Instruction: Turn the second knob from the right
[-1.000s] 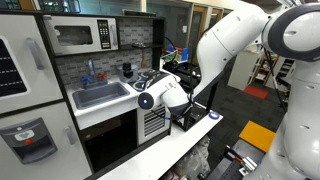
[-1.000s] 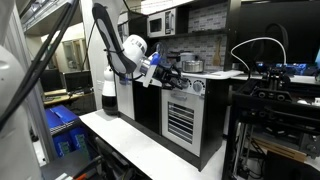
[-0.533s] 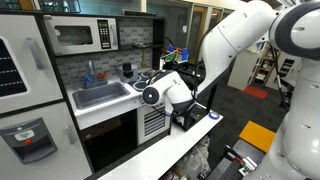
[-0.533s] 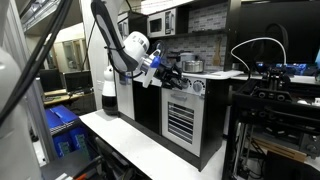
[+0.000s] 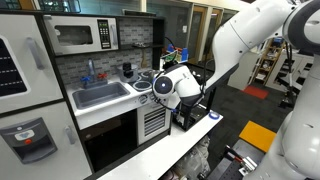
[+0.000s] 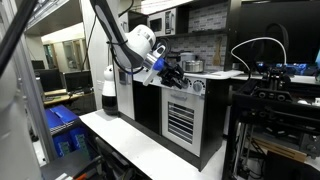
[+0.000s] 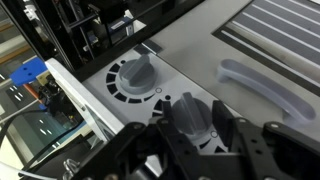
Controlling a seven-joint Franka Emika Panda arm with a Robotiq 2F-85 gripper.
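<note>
In the wrist view my gripper (image 7: 192,116) is shut on a grey ridged knob (image 7: 190,122), with one black finger on each side of it. A second, similar knob (image 7: 135,75) sits free just beside it on the grey panel of the toy kitchen. Which place the held knob has in the row I cannot tell from this view. In an exterior view my gripper (image 6: 172,76) is pressed against the front knob panel (image 6: 192,86) above the oven. In the exterior view from the opposite side my white wrist (image 5: 177,85) hides the jaws and the held knob.
The oven door handle (image 7: 262,86) lies close below the knobs, with vent slats (image 7: 285,35) beyond. The toy kitchen has a sink (image 5: 100,95), a microwave (image 5: 83,36) and an oven grille (image 6: 181,120). A white table (image 6: 150,145) runs in front of the kitchen.
My wrist has turned, with the gripper staying in place. The gripper has stayed shut at the knob panel.
</note>
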